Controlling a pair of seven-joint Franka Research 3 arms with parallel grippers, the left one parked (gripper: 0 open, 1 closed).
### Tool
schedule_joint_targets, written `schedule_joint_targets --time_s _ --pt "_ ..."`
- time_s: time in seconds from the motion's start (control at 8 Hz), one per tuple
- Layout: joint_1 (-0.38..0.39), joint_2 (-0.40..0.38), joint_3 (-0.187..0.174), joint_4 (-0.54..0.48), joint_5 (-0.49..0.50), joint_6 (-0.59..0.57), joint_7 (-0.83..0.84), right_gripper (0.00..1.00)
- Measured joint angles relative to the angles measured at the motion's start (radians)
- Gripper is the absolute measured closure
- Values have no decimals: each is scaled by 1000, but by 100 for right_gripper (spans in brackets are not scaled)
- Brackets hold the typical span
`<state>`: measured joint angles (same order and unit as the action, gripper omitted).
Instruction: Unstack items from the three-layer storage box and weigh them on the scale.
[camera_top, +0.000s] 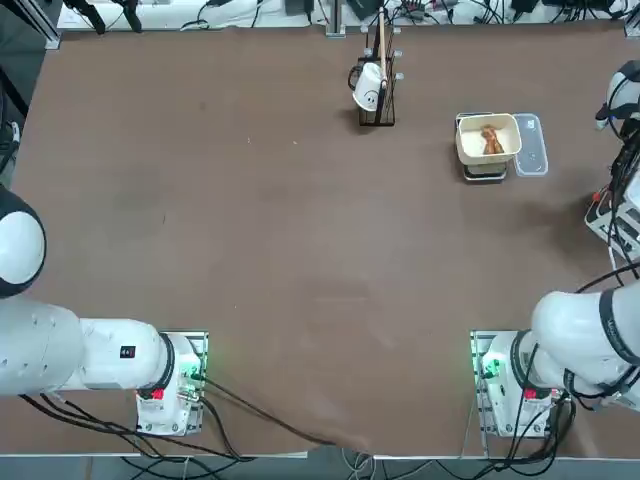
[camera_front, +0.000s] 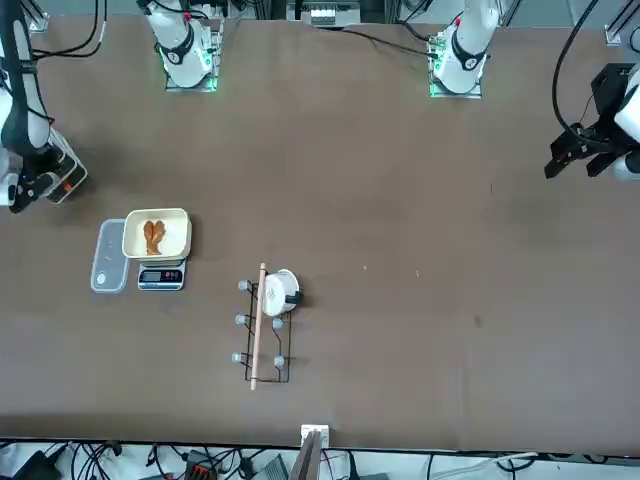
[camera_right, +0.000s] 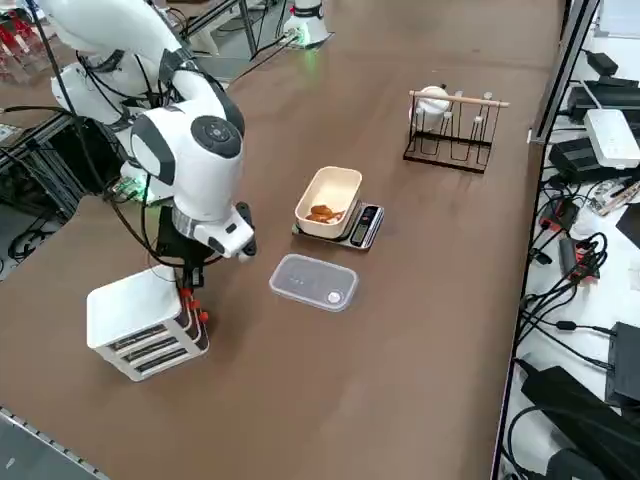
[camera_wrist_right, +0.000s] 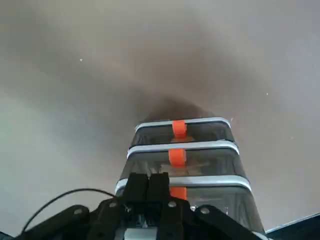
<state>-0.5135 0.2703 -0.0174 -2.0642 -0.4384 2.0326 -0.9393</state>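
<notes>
Top view: you are seeing the scale carrying the cream tub with brown items.

Right side view: your right gripper is hanging at the three-layer storage box.

Right wrist view: fingers are pressing together, empty; a clenched claw is risking a shove or missed clasp.

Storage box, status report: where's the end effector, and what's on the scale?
Right end effector shut, at the storage box front by its clips. Scale carries the tub with brown pieces inside. Lid lies between box and scale.
</notes>
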Motion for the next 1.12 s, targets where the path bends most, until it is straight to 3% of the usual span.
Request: schedule_joint_targets --time_s 0.5,0.75,0.88,1.12 --pt "0 -3 5 4 21 4 3 97" --pt "18 -4 34 32 79 8 3 93" --pt "42 -1 43 37 85 9 9 84" --pt "58 37 41 36 47 49 28 48"
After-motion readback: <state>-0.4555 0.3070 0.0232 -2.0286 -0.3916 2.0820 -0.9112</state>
